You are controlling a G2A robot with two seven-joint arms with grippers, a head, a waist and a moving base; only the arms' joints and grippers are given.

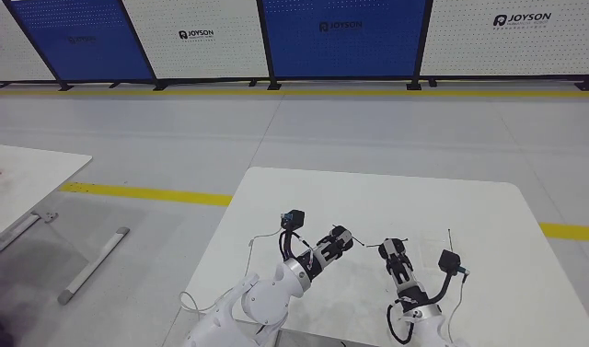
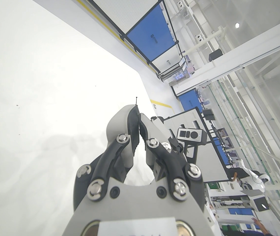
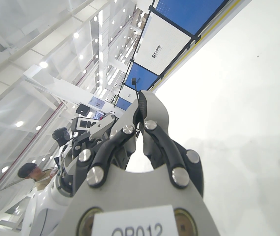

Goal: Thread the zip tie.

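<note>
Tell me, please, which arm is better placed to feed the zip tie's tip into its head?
Probably left: the left gripper pinches the zip tie with its tip poking free, while the right gripper grips just behind the head.

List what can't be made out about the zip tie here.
- Left wrist view: shut left jaws hide the zip tie except its tip.
- Right wrist view: shut right jaws cover the strap below its head; slot too small to see.
- Top view: tie too thin to tell whether tip has entered head.
</note>
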